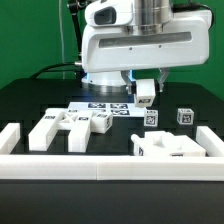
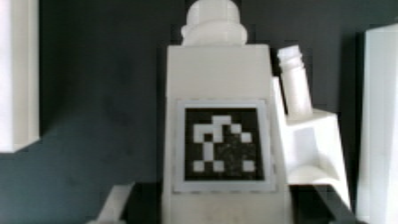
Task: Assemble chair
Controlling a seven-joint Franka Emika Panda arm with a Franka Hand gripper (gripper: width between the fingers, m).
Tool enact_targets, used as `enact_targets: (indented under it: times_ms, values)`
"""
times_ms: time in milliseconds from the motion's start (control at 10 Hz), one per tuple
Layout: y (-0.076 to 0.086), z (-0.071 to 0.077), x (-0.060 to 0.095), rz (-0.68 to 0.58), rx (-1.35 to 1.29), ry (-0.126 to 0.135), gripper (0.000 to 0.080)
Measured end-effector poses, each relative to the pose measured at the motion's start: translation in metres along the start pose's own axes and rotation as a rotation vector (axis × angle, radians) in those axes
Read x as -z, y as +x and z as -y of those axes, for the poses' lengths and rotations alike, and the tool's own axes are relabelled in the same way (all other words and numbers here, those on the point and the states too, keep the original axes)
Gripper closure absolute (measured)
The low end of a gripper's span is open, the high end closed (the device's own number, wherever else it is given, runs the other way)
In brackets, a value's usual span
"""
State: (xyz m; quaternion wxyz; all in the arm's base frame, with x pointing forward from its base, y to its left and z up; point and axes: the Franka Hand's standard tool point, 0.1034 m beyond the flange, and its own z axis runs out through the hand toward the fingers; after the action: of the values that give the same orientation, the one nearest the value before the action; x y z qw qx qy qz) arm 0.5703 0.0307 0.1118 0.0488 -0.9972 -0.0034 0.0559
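One chair part gripped in my claw — held above the surface, twelve o'clock of a cube, likely for clearance.

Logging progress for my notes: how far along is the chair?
Done: no joint shows yet; the loose parts and two small cubes lie apart on the table. In hand: the gripper holds one tagged part above them. Left: seemingly all the joining.

Smooth white plastic chair parts
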Motion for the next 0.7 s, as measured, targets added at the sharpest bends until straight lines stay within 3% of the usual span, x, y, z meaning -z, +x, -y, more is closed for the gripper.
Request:
enact_targets:
  times_ms: [300, 600, 700]
  values:
    - [0.018, 0.009, 0.018, -0.210, 0.012, -0.018, 0.0509]
    - [0.021, 0.006, 0.016, -0.451, 0.023, -0.048, 0.0509]
    - [0.023, 0.019, 0.018, -0.530, 0.040, -0.048, 0.0509]
